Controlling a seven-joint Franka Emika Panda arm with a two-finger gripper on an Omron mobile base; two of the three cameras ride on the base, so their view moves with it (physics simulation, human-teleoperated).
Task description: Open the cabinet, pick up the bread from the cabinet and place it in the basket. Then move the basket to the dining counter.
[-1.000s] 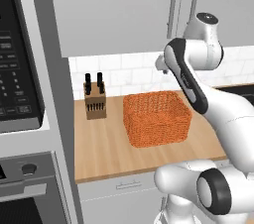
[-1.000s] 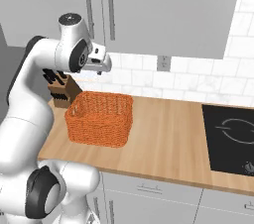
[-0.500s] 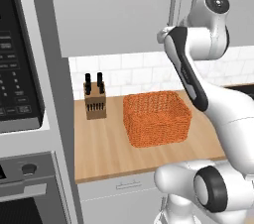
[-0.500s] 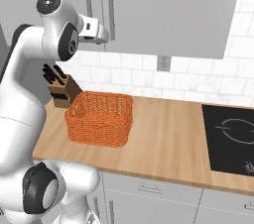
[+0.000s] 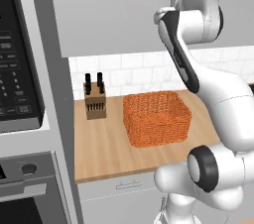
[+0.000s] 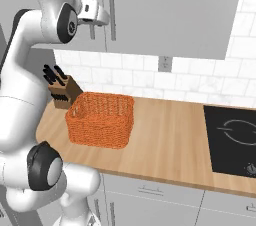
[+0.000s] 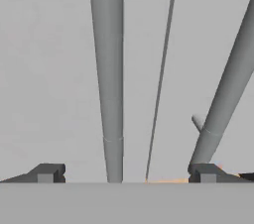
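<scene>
The arm rises from the base, bends at a dark elbow joint and reaches up and forward, so that the hand sits high against the front of the cabinet [image 6: 170,10], well above the basket [image 6: 102,120]. In the right base view the gripper [image 6: 102,18] points at the cabinet doors, right at the left handle [image 6: 90,5], with the second handle [image 6: 111,5] just beside it. In the hand view the jaws stand wide apart: one fingertip [image 7: 47,173] lies left of the left handle [image 7: 110,84], the other at the foot of the second handle [image 7: 223,94], and the seam between the two closed doors runs between them. They hold nothing.

The basket stands open-topped on the wooden bench [image 5: 99,153], below the cabinet, with a knife block [image 5: 95,100] near its left side against the white tiles. A black cooktop [image 6: 232,140] is set into the bench well to the basket's right. The oven panel [image 5: 15,69] left of the knife block carries small lettering, too blurred to read.
</scene>
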